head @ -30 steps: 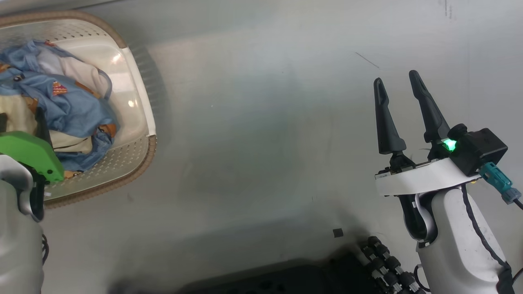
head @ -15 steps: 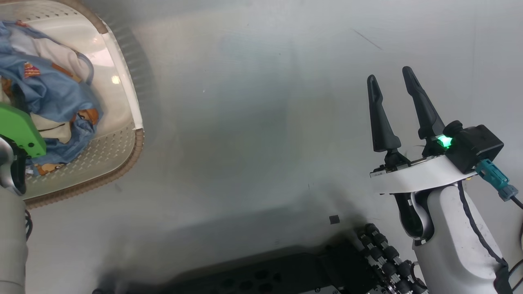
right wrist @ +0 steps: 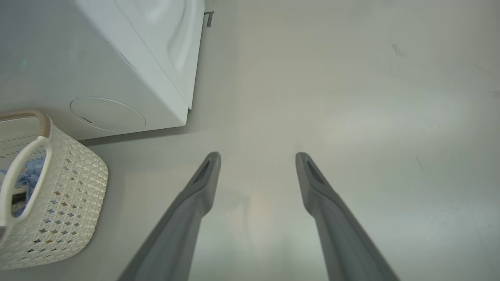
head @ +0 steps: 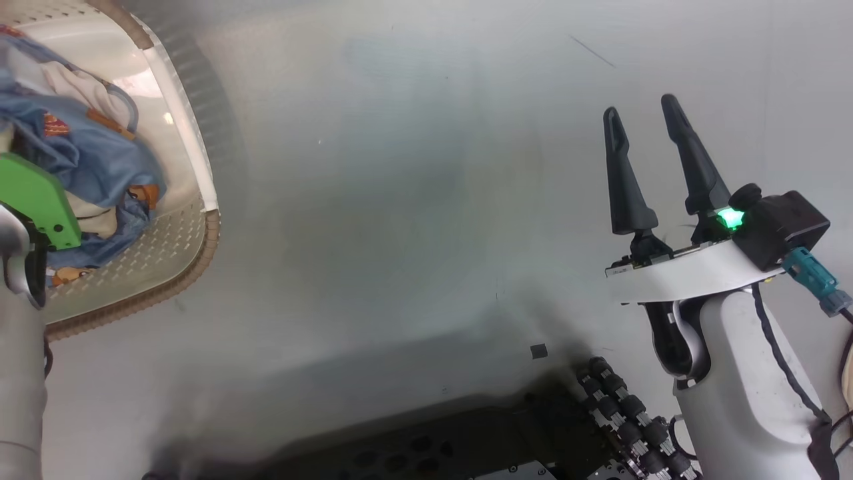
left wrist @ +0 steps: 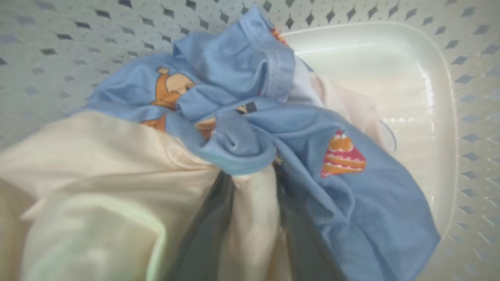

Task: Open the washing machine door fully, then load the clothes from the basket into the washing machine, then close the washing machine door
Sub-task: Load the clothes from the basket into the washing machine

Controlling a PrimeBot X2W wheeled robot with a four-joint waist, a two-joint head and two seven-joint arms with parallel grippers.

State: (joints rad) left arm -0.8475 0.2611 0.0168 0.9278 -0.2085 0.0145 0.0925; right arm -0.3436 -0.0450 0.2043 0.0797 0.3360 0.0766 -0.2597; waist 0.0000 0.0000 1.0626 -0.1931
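Left jaws straddle the clothes (left wrist: 234, 152), grip unclear; tangled blue garment (left wrist: 332, 187) could drag out and drop; right jaws released

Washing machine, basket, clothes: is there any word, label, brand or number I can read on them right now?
No words or numbers can be read.
Washing machine: plain white panels, no lettering visible.
Basket: no label.
Blue garment: pictures only, a cake print and an orange figure, no words.
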